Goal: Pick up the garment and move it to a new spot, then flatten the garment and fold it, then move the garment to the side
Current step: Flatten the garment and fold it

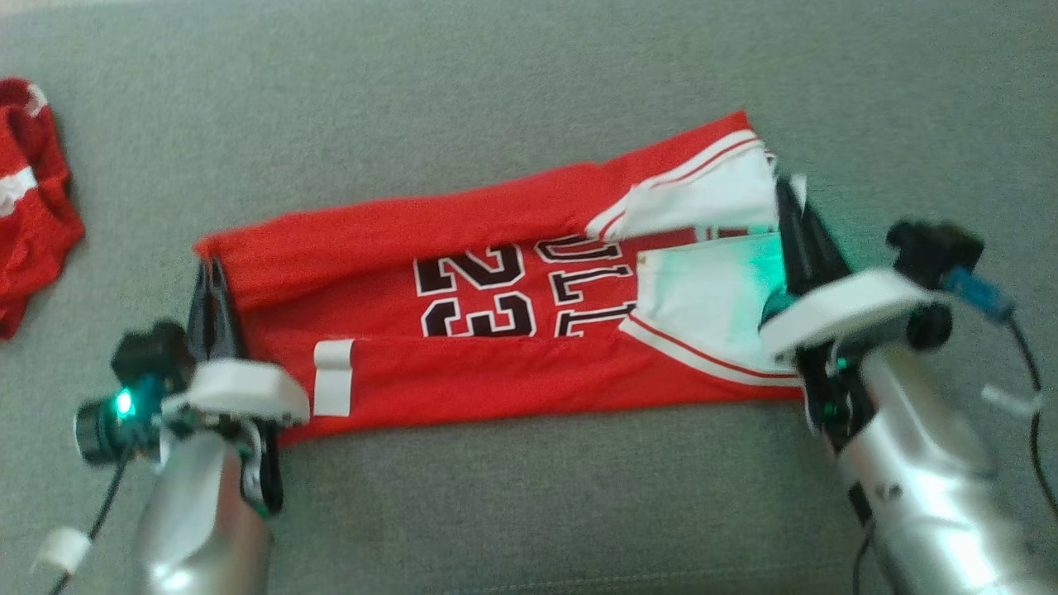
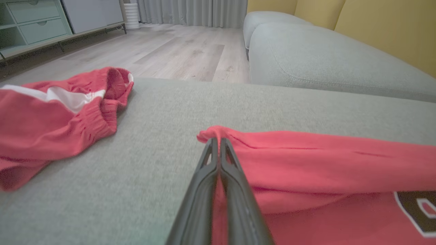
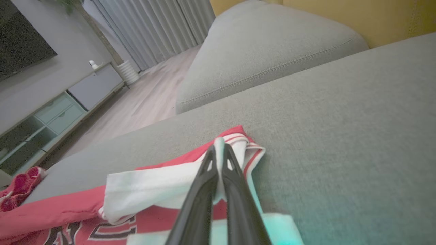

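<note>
**Head view: jersey (image 1: 496, 372) held at both ends, half folded, on the sofa (image 1: 529, 74)**

Seen from above, the red jersey lies stretched left to right across the middle of the grey sofa seat. Its long near and far edges are turned in over the black number 23, making a narrow band. The left gripper (image 1: 211, 271) is closed on the jersey's left end, at the far corner of the hem. The left wrist view shows red cloth nipped between the two dark fingers with no gap. The right gripper (image 1: 783, 188) is closed on the right end, where the white lining and striped trim of the shoulder are bunched. The right wrist view shows a thin white edge caught at the very tips. A pair of red shorts (image 1: 25, 207) sits well apart at the left edge of the seat.

The folding looks partly done, with an end-to-end fold probably to come. The weak point is the right-hand grip: so little cloth sits between the tips that a pull could draw it free and drop that end. If the two arms lift or travel unevenly, the turned-in edges may fall open or the band may twist. The white shoulder cloth, loose and rumpled, could crease into the fold. A move leftward risks running into the shorts.
</note>
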`<state>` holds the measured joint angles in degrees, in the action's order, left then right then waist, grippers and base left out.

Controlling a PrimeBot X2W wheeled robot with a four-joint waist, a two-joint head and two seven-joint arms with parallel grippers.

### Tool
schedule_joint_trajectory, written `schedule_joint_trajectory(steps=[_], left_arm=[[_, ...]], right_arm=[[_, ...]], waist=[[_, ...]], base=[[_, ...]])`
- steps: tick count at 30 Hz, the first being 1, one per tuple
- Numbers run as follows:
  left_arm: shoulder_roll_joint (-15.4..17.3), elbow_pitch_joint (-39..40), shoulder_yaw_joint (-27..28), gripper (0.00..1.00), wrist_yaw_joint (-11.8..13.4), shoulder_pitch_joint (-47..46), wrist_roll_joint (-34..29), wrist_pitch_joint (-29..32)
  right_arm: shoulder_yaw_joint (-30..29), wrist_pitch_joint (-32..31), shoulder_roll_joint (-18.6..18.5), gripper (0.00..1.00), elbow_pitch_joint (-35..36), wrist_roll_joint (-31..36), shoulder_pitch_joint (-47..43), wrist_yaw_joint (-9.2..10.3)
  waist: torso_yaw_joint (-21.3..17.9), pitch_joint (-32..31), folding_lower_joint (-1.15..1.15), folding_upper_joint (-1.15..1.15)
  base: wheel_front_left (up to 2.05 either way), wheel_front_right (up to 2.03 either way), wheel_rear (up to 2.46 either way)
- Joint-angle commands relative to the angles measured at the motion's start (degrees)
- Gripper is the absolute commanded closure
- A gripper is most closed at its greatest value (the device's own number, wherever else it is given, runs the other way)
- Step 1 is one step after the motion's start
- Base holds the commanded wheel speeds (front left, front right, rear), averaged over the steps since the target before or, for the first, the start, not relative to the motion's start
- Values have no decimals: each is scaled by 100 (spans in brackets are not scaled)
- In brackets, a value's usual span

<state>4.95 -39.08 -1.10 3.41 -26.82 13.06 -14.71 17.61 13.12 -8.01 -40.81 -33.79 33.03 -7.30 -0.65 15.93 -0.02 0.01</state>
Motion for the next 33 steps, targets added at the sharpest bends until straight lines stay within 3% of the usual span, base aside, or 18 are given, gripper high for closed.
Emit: schedule_joint_trajectory(steps=[1,11,12,13,14,15,16,21,26,33], left_arm=[[89,176,272,100,-32,166,-100,-29],[-173,353,619,100,-116,914,-65,-29],[-183,366,633,80,-123,949,-54,-29],[-190,395,646,31,-123,981,-50,-29],[-195,417,655,0,-119,1017,-55,-29],[-198,430,665,0,-108,1058,-68,-29],[-201,454,681,0,-84,1095,-88,-29],[-205,844,616,0,-13,1411,-510,-29],[-206,1213,453,0,-3,1808,-823,-29],[-206,1631,183,0,85,2412,-821,-29]], right_arm=[[161,-1,1,100,379,-191,-199,-19],[-57,-153,125,100,646,-715,-1258,-19],[-76,-170,129,100,651,-739,-1307,-19],[-93,-185,131,100,638,-745,-1350,-19],[-113,-204,138,97,614,-746,-1384,-19],[-144,-192,148,17,587,-735,-1408,-19],[-179,-153,152,0,566,-687,-1417,-19],[-432,168,128,0,599,402,-1440,-19],[-1096,185,312,0,1063,1689,-1737,-19],[-1466,186,499,0,1242,2319,-2216,-19]], waist=[[-128,-163,2,-1],[-72,-470,2,-1],[-64,-489,2,-1],[-57,-506,2,-1],[-53,-525,2,-1],[-53,-556,2,-1],[-54,-575,2,-1],[-39,-762,2,-1],[16,-974,2,-1],[126,-1296,2,-1]], base=[[0,0,0],[0,0,0],[0,0,0],[0,0,0],[0,0,0],[0,0,0],[0,0,0],[0,0,0],[0,0,0],[0,0,0]])
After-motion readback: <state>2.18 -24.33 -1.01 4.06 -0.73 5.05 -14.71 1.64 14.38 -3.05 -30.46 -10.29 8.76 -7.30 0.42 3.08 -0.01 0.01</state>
